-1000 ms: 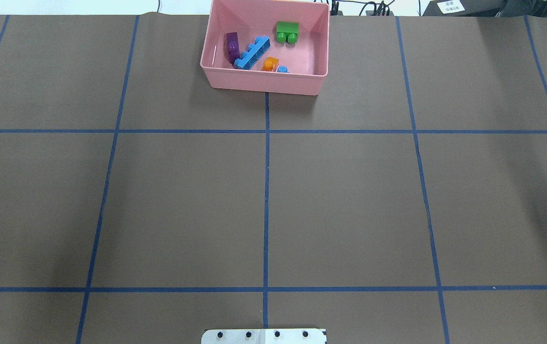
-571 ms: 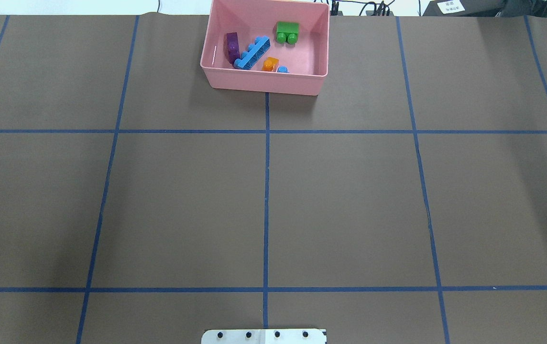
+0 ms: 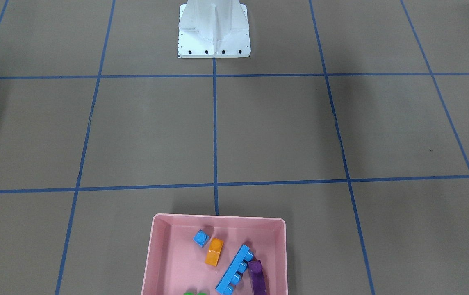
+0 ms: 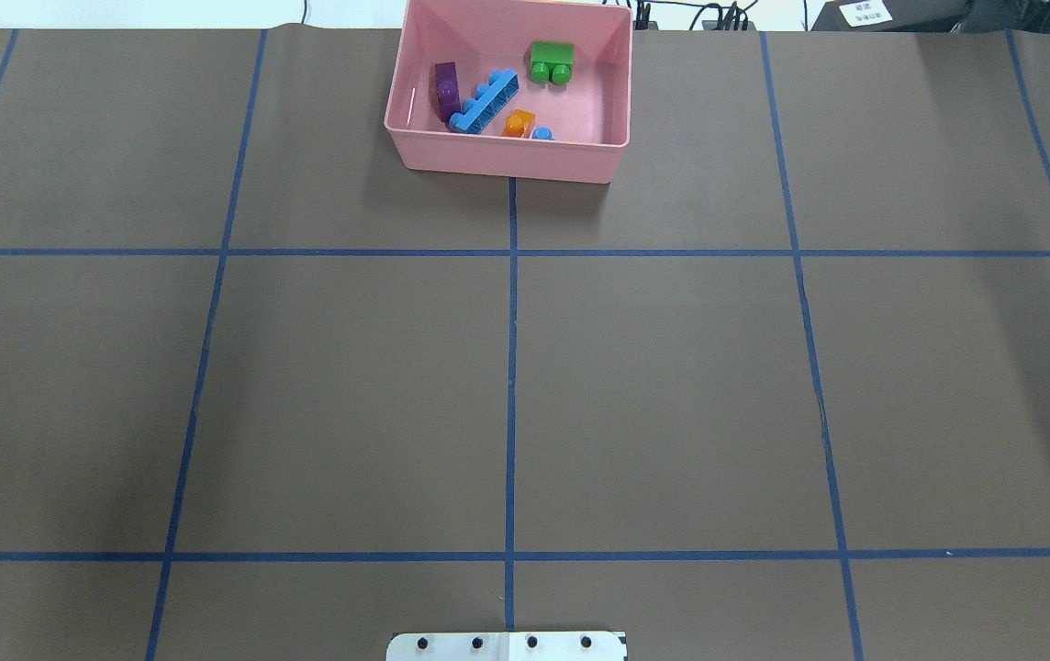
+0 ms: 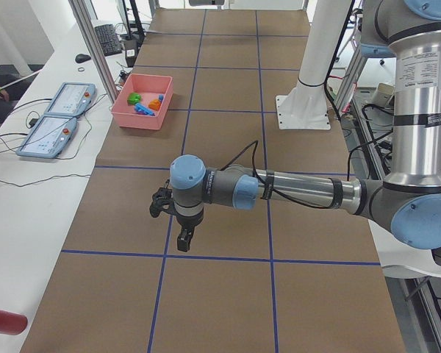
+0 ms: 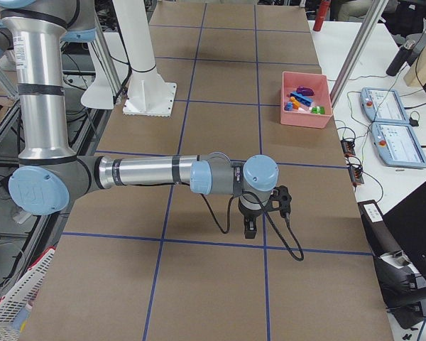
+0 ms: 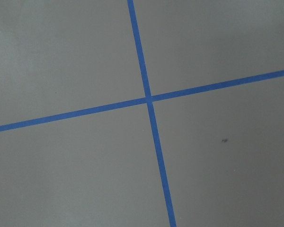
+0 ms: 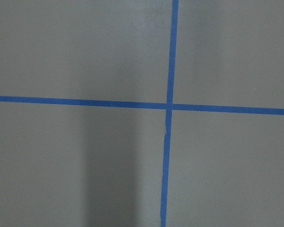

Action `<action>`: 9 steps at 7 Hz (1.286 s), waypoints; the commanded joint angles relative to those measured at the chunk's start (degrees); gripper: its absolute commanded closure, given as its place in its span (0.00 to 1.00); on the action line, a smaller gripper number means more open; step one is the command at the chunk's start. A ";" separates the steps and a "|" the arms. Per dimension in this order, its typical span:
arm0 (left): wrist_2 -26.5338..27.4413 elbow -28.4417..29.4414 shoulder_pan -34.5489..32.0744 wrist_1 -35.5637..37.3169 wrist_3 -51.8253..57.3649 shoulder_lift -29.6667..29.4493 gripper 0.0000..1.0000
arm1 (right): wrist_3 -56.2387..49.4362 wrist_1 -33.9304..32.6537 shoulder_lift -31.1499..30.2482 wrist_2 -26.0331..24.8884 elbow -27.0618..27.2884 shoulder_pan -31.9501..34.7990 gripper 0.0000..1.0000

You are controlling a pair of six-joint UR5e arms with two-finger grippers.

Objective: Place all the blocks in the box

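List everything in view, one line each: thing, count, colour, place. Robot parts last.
pink plastic box: one, pink, middle of the table's far edge.
purple studded block: one, purple, in the box beside the long bar.
long four-stud bar block: one, light blue, in the box.
orange block: one, orange, in the box.
tiny one-stud block: one, light blue, in the box beside the orange one.
green block: one, green, in the box, apart.
paper table cover: one, brown, blue tape grid.
metal base: one, white, robot's edge.
touchscreen pendants: two, grey, white bench.
left arm: one, silver-blue, jaws pointing down, empty, open or closed unclear.
right arm: one, likewise.
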 commanded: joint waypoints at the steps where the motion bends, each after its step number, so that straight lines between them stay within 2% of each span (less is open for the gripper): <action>1: -2.87 1.32 -2.56 2.11 1.43 -0.25 0.00 | 0.03 0.37 -0.57 0.15 0.03 0.99 0.00; 2: -7.24 3.86 -4.49 2.02 1.43 -0.42 0.00 | 0.55 0.72 -1.45 0.06 0.03 0.99 0.00; 5: -7.29 5.72 -4.69 1.15 1.43 -0.69 0.00 | 0.73 0.90 -4.44 0.24 2.13 1.51 0.00; 9: -7.02 6.43 -4.69 1.14 1.43 -0.95 0.00 | 0.82 0.90 -4.36 -0.20 3.81 1.60 0.00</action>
